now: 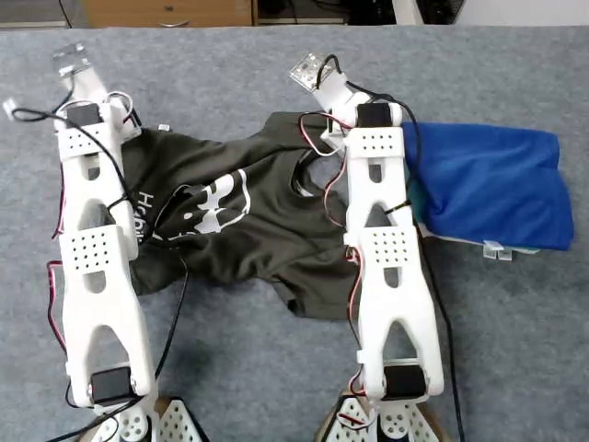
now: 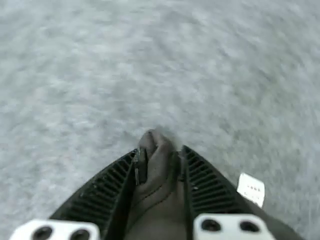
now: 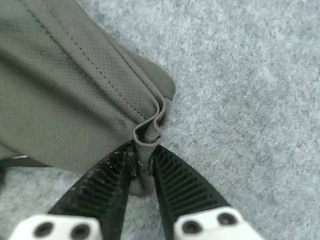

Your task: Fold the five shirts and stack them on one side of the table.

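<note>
Grey felt-like bench (image 1: 276, 74) carries everything, and the dark olive mesh-knit shirt with a white chest print (image 1: 248, 230) lies rumpled on it between your two arms. It is neither flat nor folded, so I judge you are at the spreading step for this shirt.

Your left arm (image 1: 92, 249) reaches to the shirt's far corner on its own side. Its jaws are still part open around a bunched fold of the olive cloth, with a small white label (image 2: 250, 189) just beside them. Your right arm (image 1: 386, 249) reaches to the opposite far corner. Its jaws pinch a stitched hem edge, and the fabric puckers into a small pleat where they bite.

Two holds well apart on the same far edge make sense: they would likely let you draw the cloth taut between them and lay it out square before folding.

Beyond your right arm the folded bright blue shirt (image 1: 492, 184) sits on other cloth edges. That side looks like the stack, so keep it undisturbed.
</note>
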`<state>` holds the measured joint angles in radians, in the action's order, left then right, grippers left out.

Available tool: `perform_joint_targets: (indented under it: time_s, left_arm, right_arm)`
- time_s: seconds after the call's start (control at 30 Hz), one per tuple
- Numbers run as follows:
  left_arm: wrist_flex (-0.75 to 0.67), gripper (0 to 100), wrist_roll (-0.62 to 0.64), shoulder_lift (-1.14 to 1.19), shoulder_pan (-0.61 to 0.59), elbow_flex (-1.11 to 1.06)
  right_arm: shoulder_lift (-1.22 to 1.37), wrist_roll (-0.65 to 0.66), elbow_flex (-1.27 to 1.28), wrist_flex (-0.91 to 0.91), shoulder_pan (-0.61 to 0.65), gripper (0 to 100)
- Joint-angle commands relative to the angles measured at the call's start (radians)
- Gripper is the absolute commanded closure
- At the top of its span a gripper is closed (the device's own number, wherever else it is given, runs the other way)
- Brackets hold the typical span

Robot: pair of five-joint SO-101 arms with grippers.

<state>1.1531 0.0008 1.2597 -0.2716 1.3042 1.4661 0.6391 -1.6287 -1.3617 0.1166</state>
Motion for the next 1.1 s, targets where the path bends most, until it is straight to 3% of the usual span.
perform_joint_targets:
  time_s: [0.0,0.13,0.2,0.73,1.07]
  left_arm:
    - [-0.014,85,-0.006,-0.018,0.014,0.0]
    - [-0.049,81,0.23,-0.018,-0.043,0.003]
    - [-0.052,80,0.261,-0.018,-0.051,0.003]
    - [-0.015,81,0.054,-0.018,0.011,-0.003]
    - [-0.011,97,-0.008,-0.018,0.012,-0.005]
  right_arm:
    - [-0.013,0.011,-0.039,0.003,-0.001,99.7]
    - [-0.013,0.012,-0.041,-0.009,-0.002,99.7]
    - [-0.013,0.012,-0.041,-0.009,-0.002,99.7]
    - [-0.013,0.012,-0.041,-0.009,-0.002,99.7]
    - [-0.013,0.012,-0.042,-0.009,-0.004,99.7]
